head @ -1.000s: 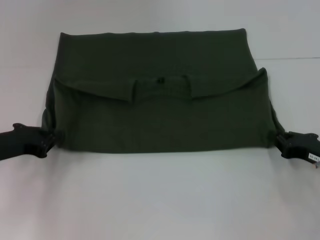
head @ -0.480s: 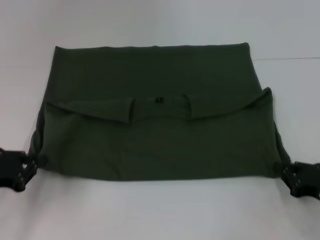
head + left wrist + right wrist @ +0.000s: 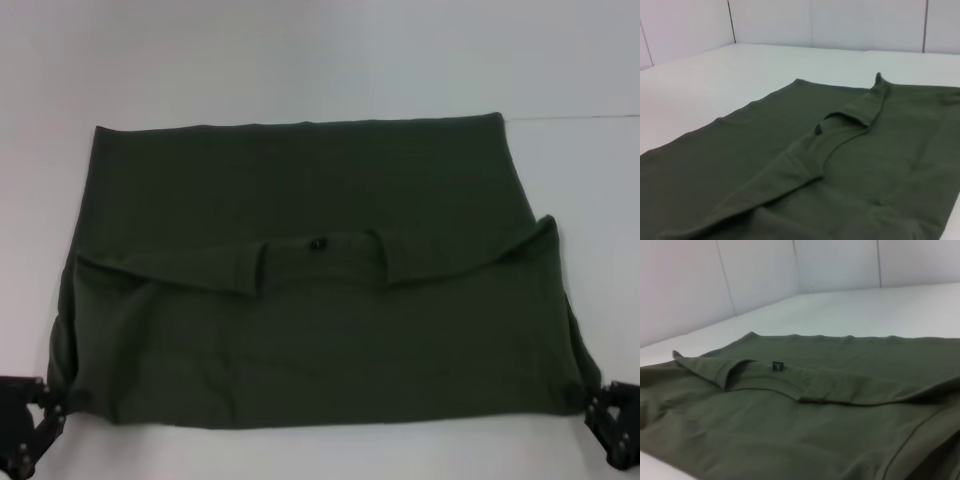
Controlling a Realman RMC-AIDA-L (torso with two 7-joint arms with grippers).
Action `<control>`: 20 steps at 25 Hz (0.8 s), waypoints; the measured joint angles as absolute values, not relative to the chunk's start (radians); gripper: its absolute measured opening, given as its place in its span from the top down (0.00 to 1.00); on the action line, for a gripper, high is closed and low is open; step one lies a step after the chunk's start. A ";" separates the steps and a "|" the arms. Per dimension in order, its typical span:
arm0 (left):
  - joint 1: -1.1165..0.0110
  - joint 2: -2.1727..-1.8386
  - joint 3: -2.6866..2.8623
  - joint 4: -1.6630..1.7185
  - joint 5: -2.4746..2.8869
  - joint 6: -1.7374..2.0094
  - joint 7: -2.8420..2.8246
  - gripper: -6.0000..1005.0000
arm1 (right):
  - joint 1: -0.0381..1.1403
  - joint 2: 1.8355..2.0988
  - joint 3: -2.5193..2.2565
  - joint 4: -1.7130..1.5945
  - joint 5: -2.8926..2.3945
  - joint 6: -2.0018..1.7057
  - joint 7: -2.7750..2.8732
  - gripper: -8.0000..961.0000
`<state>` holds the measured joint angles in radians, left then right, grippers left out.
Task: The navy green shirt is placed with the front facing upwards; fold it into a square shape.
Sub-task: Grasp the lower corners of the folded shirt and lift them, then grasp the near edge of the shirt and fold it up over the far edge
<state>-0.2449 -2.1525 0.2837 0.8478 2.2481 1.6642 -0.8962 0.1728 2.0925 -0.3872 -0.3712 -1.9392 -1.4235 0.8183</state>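
Note:
The dark green shirt [image 3: 300, 330] lies on the white table, its plain green back showing. Its collar end is folded over toward me, so the neckline and a small dark neck label [image 3: 319, 243] sit at mid-cloth. My left gripper [image 3: 45, 405] is at the shirt's near left corner and my right gripper [image 3: 598, 410] at the near right corner, each shut on the fabric. The left wrist view looks along the shirt [image 3: 815, 180] past the label [image 3: 818, 129]. In the right wrist view the shirt [image 3: 790, 430] and its label [image 3: 777, 366] show; no fingers show in either.
The white table [image 3: 300, 60] runs bare beyond the shirt's far edge and to both sides. Pale wall panels [image 3: 840, 20] stand behind the table. A narrow strip of table shows between the shirt's near edge and me.
Both grippers have drawn back toward me and slightly outward, and the whole shirt has slid toward me with them. The folded layout is unchanged.

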 joint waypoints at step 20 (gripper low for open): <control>-0.161 -2.148 0.178 0.903 2.314 1.901 -0.757 0.88 | 0.037 2.093 -0.352 -0.361 -1.948 -1.574 0.666 0.94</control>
<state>-0.1612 -2.1479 0.1779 0.9027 2.3144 1.9006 -0.7567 0.0369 2.0934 -0.3516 -0.3609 -1.9475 -1.5743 0.6657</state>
